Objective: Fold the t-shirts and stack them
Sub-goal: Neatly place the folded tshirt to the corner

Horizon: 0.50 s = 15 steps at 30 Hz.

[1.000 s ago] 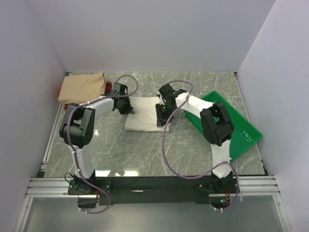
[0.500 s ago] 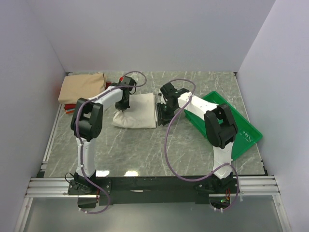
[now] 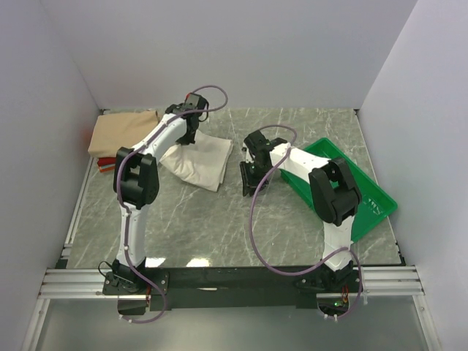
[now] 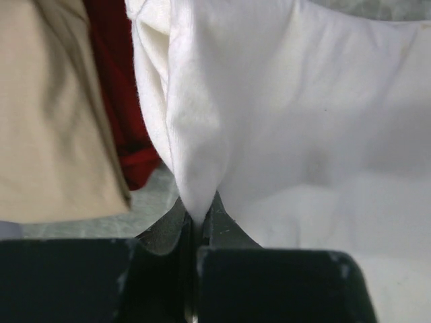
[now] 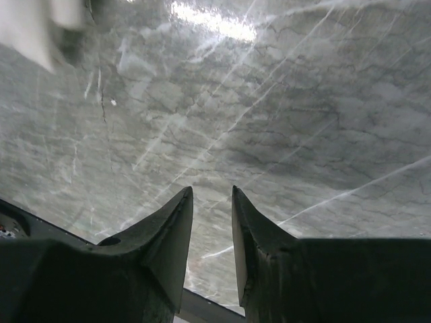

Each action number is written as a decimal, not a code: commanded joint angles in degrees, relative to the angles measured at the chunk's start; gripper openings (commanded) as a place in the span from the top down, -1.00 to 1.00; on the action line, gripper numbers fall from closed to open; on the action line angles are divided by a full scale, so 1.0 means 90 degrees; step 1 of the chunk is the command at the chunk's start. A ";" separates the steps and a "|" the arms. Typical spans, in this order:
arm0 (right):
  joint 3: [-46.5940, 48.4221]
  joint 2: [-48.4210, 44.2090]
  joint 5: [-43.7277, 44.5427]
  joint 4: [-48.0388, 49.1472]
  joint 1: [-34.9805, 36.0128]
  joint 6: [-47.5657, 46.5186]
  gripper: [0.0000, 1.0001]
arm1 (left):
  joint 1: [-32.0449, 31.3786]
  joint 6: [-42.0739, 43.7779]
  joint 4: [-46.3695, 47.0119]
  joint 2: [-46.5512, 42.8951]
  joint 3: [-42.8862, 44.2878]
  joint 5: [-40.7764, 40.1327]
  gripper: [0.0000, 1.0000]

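Note:
The folded cream t-shirt [image 3: 201, 162] lies skewed on the marble left of centre. My left gripper [image 3: 184, 139] is shut on a pinched fold at its back left edge. In the left wrist view the cream cloth [image 4: 303, 134] rises in a peak from the left gripper [image 4: 197, 219]. The tan t-shirt [image 3: 123, 131] lies folded at the back left, with the red t-shirt [image 3: 107, 164] showing under its near edge. Both sit close beside the grip, tan [image 4: 47, 121] and red [image 4: 114, 87]. My right gripper [image 3: 246, 183] stands open over bare marble, right of the cream shirt; the right gripper [image 5: 212, 195] has nothing between its fingers.
A green plastic tray [image 3: 369, 196] sits at the right side of the table, under the right arm's elbow. White walls close in the back and both sides. The marble table top [image 3: 219, 227] runs between the arms.
My left gripper has dragged the cream shirt's edge toward the back left, turning the shirt askew. The right gripper has barely moved.

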 commanded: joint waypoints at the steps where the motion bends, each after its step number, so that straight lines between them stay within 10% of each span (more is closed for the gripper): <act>1: -0.0109 -0.0460 0.0052 0.0040 0.0046 -0.0053 0.27 | 0.0254 0.0575 -0.0319 0.0034 0.0584 -0.0266 0.99; 15: -0.0431 -0.0508 -0.0065 0.0079 0.0046 -0.0132 0.27 | 0.0733 0.1396 -0.0466 -0.0386 0.1560 0.0115 0.99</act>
